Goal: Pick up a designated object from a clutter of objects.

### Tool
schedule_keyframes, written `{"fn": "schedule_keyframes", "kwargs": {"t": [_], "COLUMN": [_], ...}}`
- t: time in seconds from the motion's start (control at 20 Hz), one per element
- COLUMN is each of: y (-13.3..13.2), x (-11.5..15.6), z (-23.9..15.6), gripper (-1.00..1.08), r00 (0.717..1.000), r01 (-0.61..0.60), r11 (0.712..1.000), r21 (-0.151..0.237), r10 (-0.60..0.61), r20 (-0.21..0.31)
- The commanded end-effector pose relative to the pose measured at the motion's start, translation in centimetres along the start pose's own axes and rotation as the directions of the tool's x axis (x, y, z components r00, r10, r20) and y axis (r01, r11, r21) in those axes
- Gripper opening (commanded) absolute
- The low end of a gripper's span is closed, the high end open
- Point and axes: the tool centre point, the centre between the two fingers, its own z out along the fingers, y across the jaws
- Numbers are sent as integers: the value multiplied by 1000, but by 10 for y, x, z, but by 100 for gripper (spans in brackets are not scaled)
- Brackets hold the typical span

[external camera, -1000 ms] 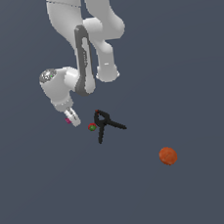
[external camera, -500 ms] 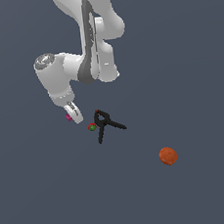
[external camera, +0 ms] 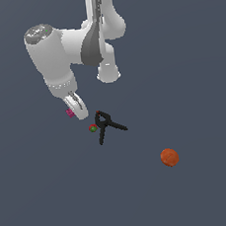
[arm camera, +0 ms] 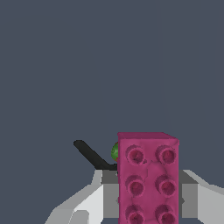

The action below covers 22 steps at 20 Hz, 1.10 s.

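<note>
The pink brick (arm camera: pixel 148 179) sits right between the two fingers of the gripper (external camera: pixel 76 108), studs facing the wrist camera. The gripper squeezes it tight. The black clamp (external camera: pixel 106 125) lies just beside, so the way out is straight up.

The arm (external camera: pixel 72 42) is glossy white with rounded links, dark grey joint bands and a grey end cap.
</note>
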Motion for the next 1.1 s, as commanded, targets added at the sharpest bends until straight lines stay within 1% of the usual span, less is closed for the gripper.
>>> {"fn": "schedule_keyframes", "kwargs": {"t": [0.0, 0.5, 1.05], "y": [-15, -76, -127], "x": [-2, -8, -12], "z": [-23, -112, -185], "gripper": [-100, -100, -100], "r00": [1000, 1000, 1000], "r01": [-1, 1, 3], "r11": [1000, 1000, 1000], "r21": [-1, 1, 4], "r10": [1, -1, -3], "r20": [0, 1, 3]}}
